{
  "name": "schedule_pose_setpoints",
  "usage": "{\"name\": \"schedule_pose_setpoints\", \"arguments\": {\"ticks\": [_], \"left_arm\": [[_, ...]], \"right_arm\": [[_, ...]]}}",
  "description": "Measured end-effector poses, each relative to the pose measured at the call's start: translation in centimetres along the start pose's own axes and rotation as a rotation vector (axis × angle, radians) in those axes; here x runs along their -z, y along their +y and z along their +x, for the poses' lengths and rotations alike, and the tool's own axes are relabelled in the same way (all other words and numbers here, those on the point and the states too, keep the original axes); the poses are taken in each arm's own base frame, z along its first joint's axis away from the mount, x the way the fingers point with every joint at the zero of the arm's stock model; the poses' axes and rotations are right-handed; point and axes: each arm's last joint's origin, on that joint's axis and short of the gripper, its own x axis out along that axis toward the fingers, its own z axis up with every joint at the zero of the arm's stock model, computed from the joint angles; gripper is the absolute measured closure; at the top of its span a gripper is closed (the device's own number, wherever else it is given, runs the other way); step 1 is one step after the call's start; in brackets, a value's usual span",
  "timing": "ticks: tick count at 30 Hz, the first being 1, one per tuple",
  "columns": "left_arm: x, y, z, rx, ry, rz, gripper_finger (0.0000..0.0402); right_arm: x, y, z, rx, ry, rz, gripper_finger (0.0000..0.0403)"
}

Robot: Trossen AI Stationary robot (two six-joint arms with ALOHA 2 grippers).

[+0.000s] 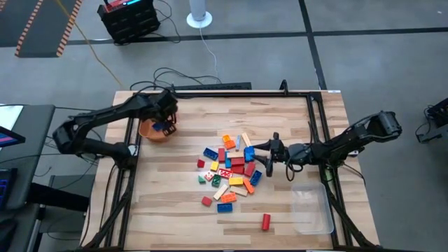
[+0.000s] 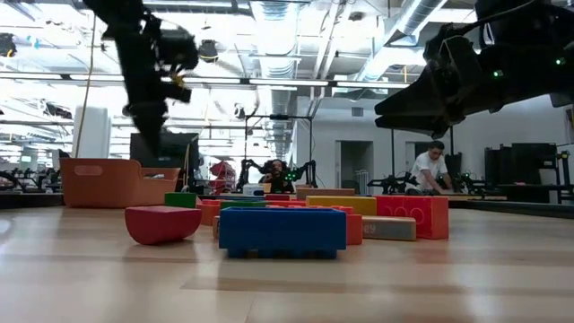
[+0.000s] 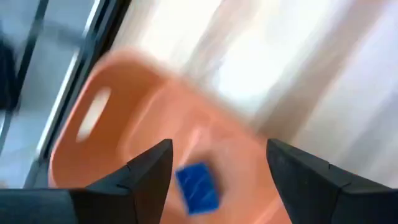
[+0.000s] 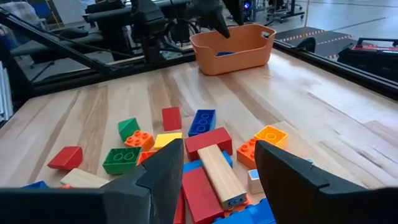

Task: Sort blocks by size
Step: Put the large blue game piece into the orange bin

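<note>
Grey floor [image 1: 364, 70], bright ceiling lights [image 2: 296, 82] — open workshop

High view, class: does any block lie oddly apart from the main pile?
Yes. One red block lies alone near the table's front edge, beside the clear tray, well away from the block pile. Another red block sits slightly off the pile's left.

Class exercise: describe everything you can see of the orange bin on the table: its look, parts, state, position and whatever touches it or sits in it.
The orange bin is a small tub of smooth, plastic-looking material with rounded corners and slot handles cut into its end walls. It stands upright on the wooden table near the far left corner, apart from the block pile. The left gripper hangs open just above it, and a blue block lies inside. Nothing else visibly touches it.
</note>
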Motion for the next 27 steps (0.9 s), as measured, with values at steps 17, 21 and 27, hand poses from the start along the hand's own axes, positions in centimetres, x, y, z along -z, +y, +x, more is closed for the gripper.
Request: {"name": "schedule_pose_setpoints", "arguments": {"ticks": [17, 21, 27], "left_arm": [[-3.6, -17.1, 1.8, 0.313, -0.204, 0.573, 0.0157], [-5.5, -18.2, 2.0, 0.309, -0.213, 0.610, 0.0157], [-7.9, -18.9, 3.5, 0.342, -0.160, 0.686, 0.0157]], "right_arm": [[0.0, 0.1, 0.0, -0.008, 0.002, 0.022, 0.0175], [0.0, 0.0, 0.0, -0.003, 0.001, 0.023, 0.0175], [0.1, 0.2, -0.1, -0.010, 0.003, 0.022, 0.0175]]}}
